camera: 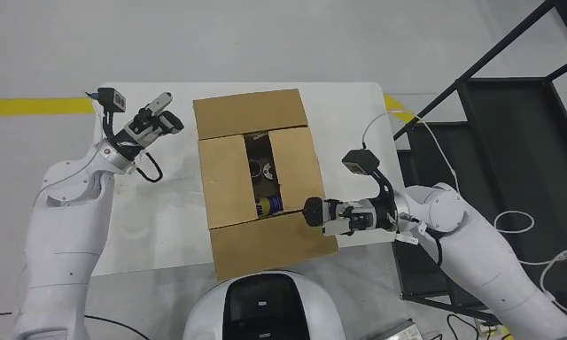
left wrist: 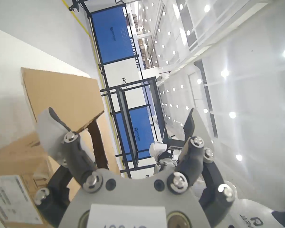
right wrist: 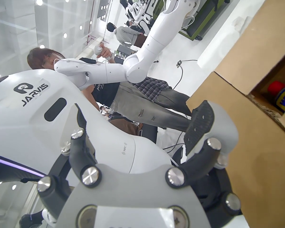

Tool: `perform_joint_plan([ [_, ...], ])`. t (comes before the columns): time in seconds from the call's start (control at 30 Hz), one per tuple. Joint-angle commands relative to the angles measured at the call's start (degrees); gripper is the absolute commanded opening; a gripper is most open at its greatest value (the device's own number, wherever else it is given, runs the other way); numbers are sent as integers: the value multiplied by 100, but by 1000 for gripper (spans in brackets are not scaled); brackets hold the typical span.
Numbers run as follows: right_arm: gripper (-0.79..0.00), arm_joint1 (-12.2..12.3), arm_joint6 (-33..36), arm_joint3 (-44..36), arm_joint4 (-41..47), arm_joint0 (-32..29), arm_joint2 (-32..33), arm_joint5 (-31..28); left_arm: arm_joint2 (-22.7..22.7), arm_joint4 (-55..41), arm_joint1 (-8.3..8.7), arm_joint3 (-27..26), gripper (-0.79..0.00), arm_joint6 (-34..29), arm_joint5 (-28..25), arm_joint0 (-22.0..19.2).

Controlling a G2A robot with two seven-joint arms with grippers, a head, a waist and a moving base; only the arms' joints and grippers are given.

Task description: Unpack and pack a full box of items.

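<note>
The box's (camera: 226, 181) half-closed flaps hide most of its contents. A red-capped can (right wrist: 281, 94) is cut off by the picture's edge, and the other items are too small to tell.

Open cardboard box (camera: 251, 116) on white table (camera: 347, 119)

The brown cardboard box (camera: 221, 185) sits upright on the white table (camera: 354, 119) before me. Its far and near flaps are folded out flat, and its two side flaps leave a middle gap. Inside lies a blue-and-yellow can with a red cap (right wrist: 284, 99).
</note>
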Motion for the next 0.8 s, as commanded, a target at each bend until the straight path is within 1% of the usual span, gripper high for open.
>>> perform_joint_plan([
  [0.0,0,-47,-53,-97,-34,173,-160,148,-206,-75,54,-361,0,-192,103,314],
  [0.17,0,-213,-286,-110,-202,604,-691,382,-439,-185,133,-863,0,-541,224,781],
  [0.27,0,-232,-306,-80,-215,652,-744,389,-444,-237,144,-991,0,-545,233,920],
  [0.63,0,-232,-306,-80,-215,652,-744,389,-418,-321,142,-1015,0,-559,231,953],
  [0.77,0,-263,-681,33,-269,601,-739,527,-418,-321,142,-1015,0,-559,231,953],
])
